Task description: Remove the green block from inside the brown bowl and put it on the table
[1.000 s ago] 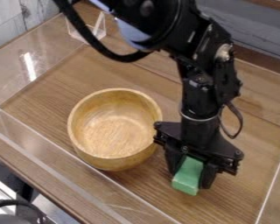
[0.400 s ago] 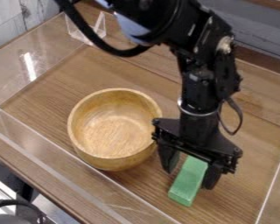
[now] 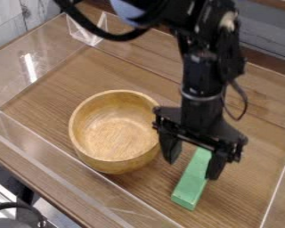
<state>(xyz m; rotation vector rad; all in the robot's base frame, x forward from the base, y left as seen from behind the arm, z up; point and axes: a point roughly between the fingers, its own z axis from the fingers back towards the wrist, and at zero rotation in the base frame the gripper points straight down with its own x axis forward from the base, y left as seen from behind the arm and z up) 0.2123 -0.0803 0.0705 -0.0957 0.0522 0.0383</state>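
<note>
Green block lies flat on the table, long axis near-to-far, beneath wide-spread tool.

We see the arm descending from 12 o'clock, wrist vertical. The gripper points straight down, jaws spread wide, holding nothing.

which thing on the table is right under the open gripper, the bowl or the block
The green block: it lies flat below the gripper. The brown bowl sits empty, off to the side.
</note>
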